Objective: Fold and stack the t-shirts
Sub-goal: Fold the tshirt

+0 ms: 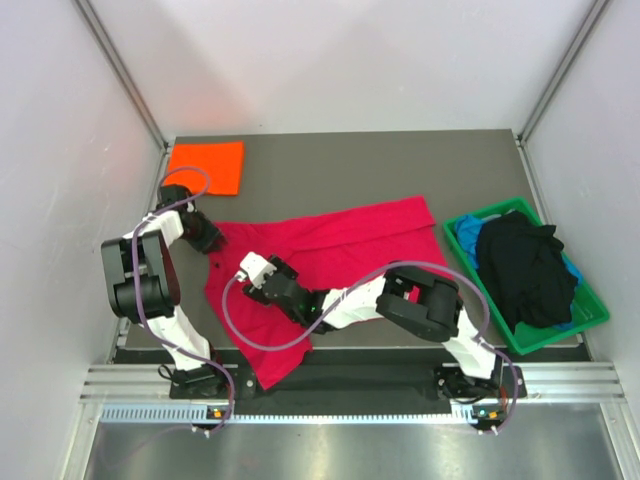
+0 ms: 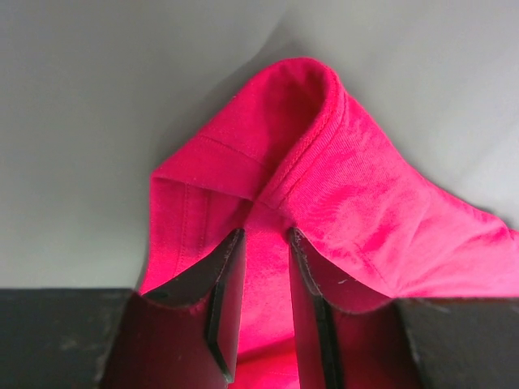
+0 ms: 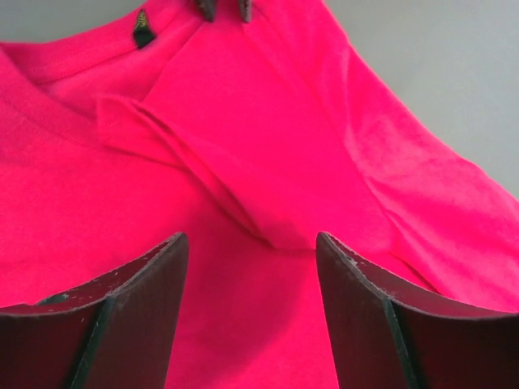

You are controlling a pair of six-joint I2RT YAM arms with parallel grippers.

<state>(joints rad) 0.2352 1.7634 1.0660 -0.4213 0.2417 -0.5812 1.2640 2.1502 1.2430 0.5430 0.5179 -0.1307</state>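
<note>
Crimson-red soft cloth t-shirt (image 1: 350,235) lies spread mid-frame. My left gripper (image 2: 263,235), arm folded at the left edge, hovers part open just above it. My right gripper (image 3: 251,243), arm stretched leftward, hovers part open above it.

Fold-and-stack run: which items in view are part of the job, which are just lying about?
Job: red t-shirt, under part-open left gripper, right gripper open above it; folded orange t-shirt; black t-shirt and blue t-shirt, heaped in the green bin.
Lying about: green bin; table.
</note>
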